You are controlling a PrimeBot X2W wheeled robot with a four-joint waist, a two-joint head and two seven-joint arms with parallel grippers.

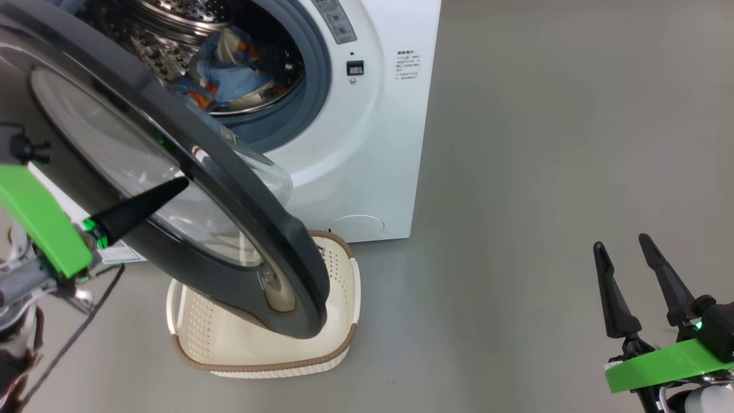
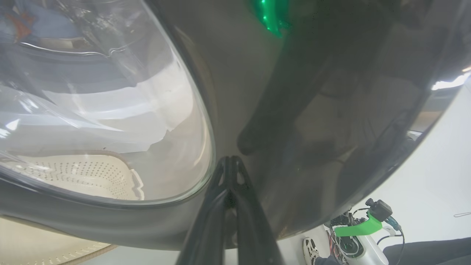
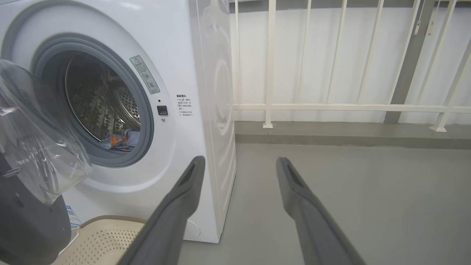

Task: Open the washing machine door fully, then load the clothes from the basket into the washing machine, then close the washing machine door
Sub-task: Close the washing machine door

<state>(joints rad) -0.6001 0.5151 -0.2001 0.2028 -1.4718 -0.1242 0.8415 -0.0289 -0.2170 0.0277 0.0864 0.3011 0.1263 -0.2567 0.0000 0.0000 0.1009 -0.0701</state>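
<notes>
Washing machine door (image 1: 143, 155), large, round, glossy black ring around a bulging clear glass window, stands partway open, swung out from the big white box-shaped washing machine (image 1: 367, 143) and taking up 9 to 11 o'clock of the head view. Its lower edge overlaps the small cream-white perforated plastic basket (image 1: 258, 367) with the brown woven-look rim, on the grey floor (image 1: 545, 143) at 6 o'clock. Left gripper (image 1: 183, 183) comes in from 8 o'clock, its two dark fingers clenched together on nothing. In the left wrist view its tips (image 2: 230, 160) sit on the door's outer face where the black ring meets the glass, and their reflection almost meets them, so it looks like contact. Clothes (image 1: 229, 74), light-blue fabric with orange and white patches, lie inside the perforated steel drum (image 1: 172, 17) at 12 o'clock, behind the grey-blue rubber gasket (image 1: 321, 69). The right wrist view shows them low in the drum at 9 o'clock (image 3: 121, 140). No clothing is visible in the exposed part of the basket. Right gripper (image 1: 621, 242) is at 4 o'clock, well apart from the machine, fingers spread and empty. Its own camera faces the machine's front corner, with a white railing (image 3: 331, 106) at 2 o'clock.
</notes>
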